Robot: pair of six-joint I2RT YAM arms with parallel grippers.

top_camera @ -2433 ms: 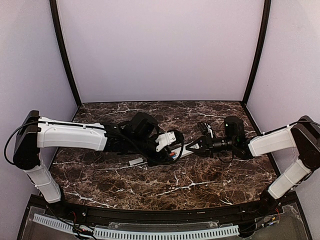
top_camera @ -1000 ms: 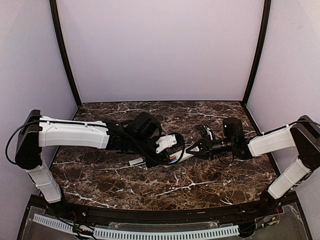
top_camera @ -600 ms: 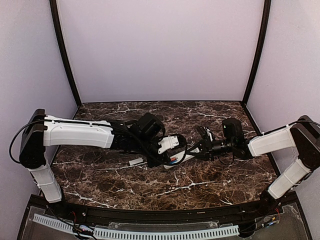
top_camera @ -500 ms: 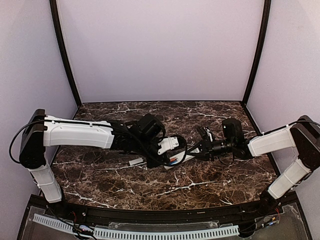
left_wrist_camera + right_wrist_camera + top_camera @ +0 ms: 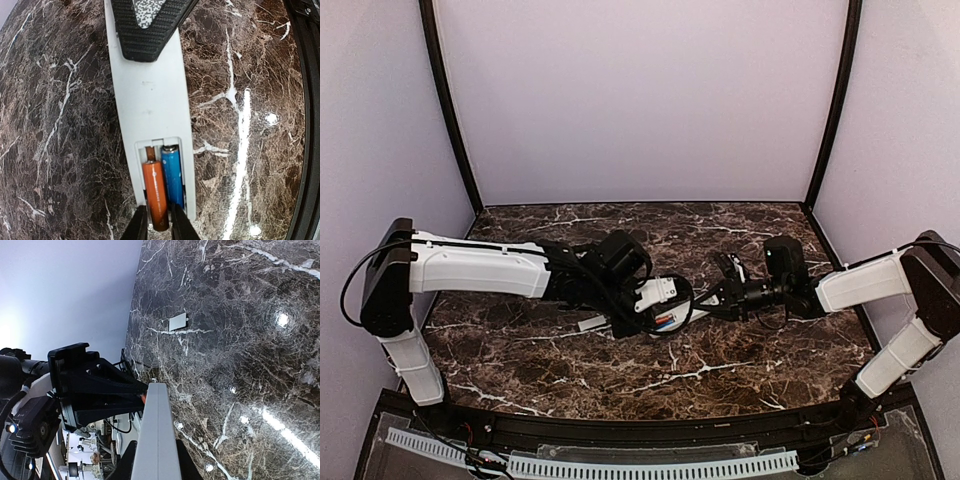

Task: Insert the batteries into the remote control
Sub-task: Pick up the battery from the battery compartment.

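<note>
The remote control (image 5: 150,100) lies back-up over the marble, its battery bay open. The blue battery (image 5: 171,175) sits in the bay's right slot. The orange battery (image 5: 154,192) lies in the left slot with a gap at its far end, and its near end sticks out past the bay. My left gripper (image 5: 156,227) is closing on that near end, one finger on each side. My right gripper (image 5: 156,465) is shut on the remote's (image 5: 156,440) other end; one of its ribbed pads (image 5: 147,25) shows on top. In the top view both grippers meet at the remote (image 5: 690,315).
A small white cover piece (image 5: 592,323) lies on the table left of the remote, under the left arm; it shows as a pale tab (image 5: 177,321) in the right wrist view. The left arm's black wrist (image 5: 95,390) stands close beside the remote's battery end.
The left arm has shifted slightly down at the remote's end. The right arm and the remote have moved down slightly.
</note>
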